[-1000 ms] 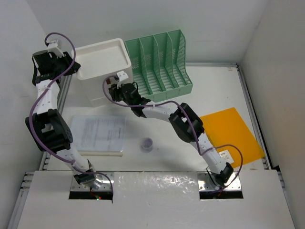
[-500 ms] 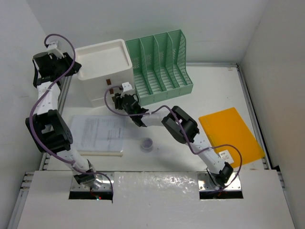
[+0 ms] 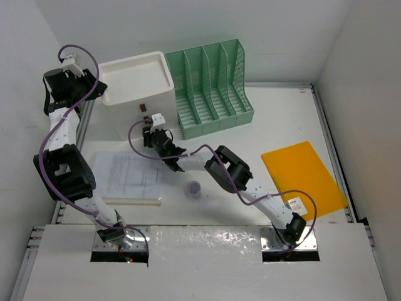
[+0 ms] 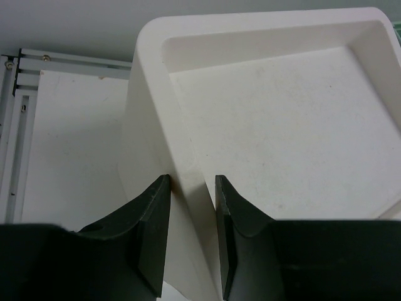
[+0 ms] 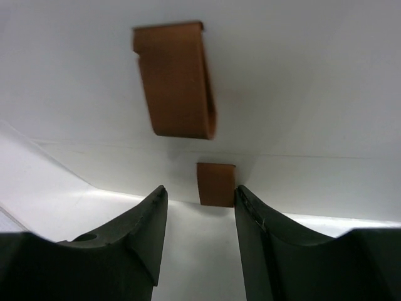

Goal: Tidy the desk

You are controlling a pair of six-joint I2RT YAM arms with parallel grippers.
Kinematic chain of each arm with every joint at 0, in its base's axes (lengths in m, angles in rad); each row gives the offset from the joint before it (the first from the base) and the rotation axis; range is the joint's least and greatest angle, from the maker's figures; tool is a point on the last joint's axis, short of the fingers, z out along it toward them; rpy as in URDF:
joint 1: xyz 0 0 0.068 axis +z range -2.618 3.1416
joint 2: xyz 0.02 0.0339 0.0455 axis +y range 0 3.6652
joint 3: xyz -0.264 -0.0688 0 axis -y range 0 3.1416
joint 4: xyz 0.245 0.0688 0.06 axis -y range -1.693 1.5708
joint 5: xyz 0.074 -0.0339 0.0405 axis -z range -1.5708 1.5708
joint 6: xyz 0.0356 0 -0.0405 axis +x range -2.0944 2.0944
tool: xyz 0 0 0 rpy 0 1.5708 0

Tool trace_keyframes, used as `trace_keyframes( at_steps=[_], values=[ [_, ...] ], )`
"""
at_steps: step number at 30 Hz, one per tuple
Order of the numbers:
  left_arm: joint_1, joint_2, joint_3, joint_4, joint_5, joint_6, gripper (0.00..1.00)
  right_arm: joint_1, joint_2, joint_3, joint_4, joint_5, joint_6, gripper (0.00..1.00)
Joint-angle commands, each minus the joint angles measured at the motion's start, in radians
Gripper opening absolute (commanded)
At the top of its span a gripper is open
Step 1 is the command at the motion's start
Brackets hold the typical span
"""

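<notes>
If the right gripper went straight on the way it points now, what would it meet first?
Most likely the lower brown handle of the white drawer box, just ahead between the open fingers of the right gripper; depth is unclear.

1. Drawer box (image 3: 135,119), white, with a shallow tray-like recess on top (image 4: 282,119). Two brown handles on its front: upper handle (image 5: 178,78), lower handle (image 5: 216,184).
2. File rack (image 3: 213,88), green mesh, four slots, just beside the drawer box on its right.
3. Folder (image 3: 304,172), orange, flat, lying well to the right.
4. Printed papers (image 3: 128,175), a white stack lying flat in front of the drawer box.
5. Small round purple item (image 3: 195,189), right of the papers; kind unclear.
</notes>
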Motion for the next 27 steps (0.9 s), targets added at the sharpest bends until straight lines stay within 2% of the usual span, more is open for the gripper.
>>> trace_keyframes(
  at_steps=[1, 3, 10, 13, 16, 21, 27],
  values=[
    [-0.042, 0.023, -0.049, -0.215, 0.206, -0.020, 0.00, -0.019, 0.001, 0.080, 0.082, 0.036, -0.024, 0.46],
    [-0.042, 0.027, -0.046, -0.215, 0.208, -0.020, 0.00, -0.019, 0.014, 0.101, 0.079, 0.050, -0.024, 0.45],
    [-0.040, 0.033, -0.046, -0.220, 0.209, -0.012, 0.00, -0.019, 0.007, 0.089, 0.096, 0.143, -0.051, 0.27],
    [-0.040, 0.038, -0.045, -0.221, 0.213, -0.012, 0.00, -0.019, 0.018, 0.110, 0.092, 0.143, -0.056, 0.17],
    [-0.040, 0.036, -0.043, -0.223, 0.213, -0.008, 0.00, -0.019, 0.027, 0.126, 0.090, 0.146, -0.065, 0.01],
    [-0.037, 0.036, -0.042, -0.221, 0.208, -0.011, 0.00, -0.017, -0.018, 0.054, 0.131, 0.087, -0.071, 0.00],
    [-0.023, 0.044, -0.035, -0.206, 0.203, -0.020, 0.00, 0.009, -0.144, -0.231, 0.274, -0.018, -0.065, 0.00]
  ],
)
